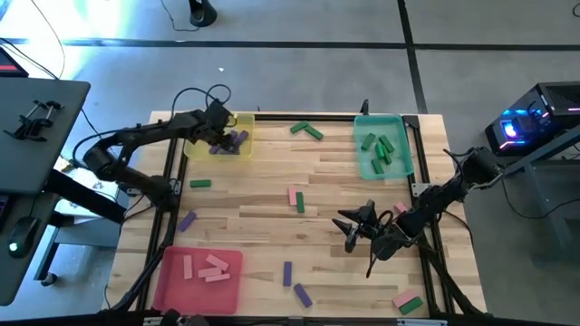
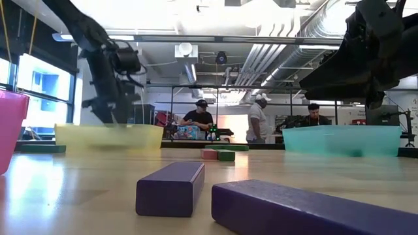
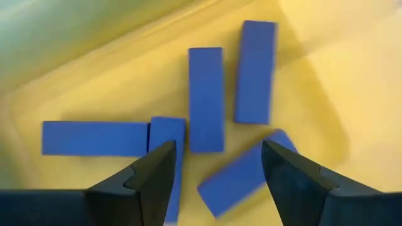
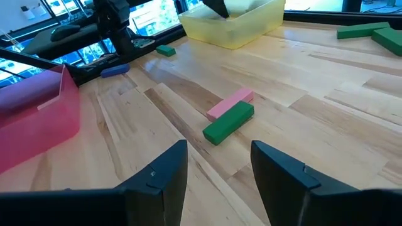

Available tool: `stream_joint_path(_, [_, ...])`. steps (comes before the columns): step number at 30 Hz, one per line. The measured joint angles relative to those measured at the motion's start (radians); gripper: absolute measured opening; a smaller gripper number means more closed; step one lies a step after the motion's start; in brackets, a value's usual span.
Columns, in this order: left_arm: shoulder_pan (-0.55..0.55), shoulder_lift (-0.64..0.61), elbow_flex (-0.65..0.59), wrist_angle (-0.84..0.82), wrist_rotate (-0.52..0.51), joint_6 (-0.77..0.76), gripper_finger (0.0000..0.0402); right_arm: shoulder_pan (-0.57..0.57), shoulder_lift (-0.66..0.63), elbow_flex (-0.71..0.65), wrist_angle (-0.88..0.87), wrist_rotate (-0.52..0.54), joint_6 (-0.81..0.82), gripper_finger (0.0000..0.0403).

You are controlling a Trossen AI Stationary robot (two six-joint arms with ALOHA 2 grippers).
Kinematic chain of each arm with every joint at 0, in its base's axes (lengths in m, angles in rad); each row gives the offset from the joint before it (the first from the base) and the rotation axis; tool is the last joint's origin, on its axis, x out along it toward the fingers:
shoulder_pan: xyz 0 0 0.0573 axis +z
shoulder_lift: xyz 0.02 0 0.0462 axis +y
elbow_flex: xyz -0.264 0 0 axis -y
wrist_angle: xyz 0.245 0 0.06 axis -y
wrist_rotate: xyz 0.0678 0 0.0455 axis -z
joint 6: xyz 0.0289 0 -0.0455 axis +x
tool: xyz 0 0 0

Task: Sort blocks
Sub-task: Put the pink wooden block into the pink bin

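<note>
1. Blocks (image 1: pixel 300 203): plain matte bars, no writing, scattered mid-frame on pale wood table (image 1: pixel 263 226).
2. Left gripper (image 1: pixel 220 136) spread over yellow tray (image 1: pixel 245 122), upper left.
3. Right gripper (image 1: pixel 352 228) spread, lower right.

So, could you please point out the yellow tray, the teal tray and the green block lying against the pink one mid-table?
yellow tray (image 1: pixel 192 145): high view, on its bare left wall.
teal tray (image 1: pixel 364 169): high view, on its near-left corner.
green block (image 4: pixel 228 122): right wrist view, on its top face, mid-length.
</note>
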Motion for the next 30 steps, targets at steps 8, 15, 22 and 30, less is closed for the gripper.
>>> stream_joint_path(8, [-0.24, -0.262, -0.048, -0.036, -0.091, -0.023, 0.0222, 0.0, 0.0, 0.0, 0.0, 0.0, 0.003, 0.0161])
stream_joint_path(15, [-0.645, -0.432, -0.105, -0.036, -0.295, -0.155, 0.0223, 0.0, 0.0, 0.0, 0.001, 0.0, 0.026, 0.0161])
stream_joint_path(22, [-1.124, -0.404, -0.106, 0.046, -0.663, -0.212, 0.0223, 0.0, 0.0, 0.0, 0.001, 0.007, 0.026, 0.0161])
stream_joint_path(30, [-1.42, -0.233, -0.106, 0.419, -0.816, -0.137, 0.0223, 0.0, 0.0, 0.0, 0.009, 0.007, 0.027, 0.0161])
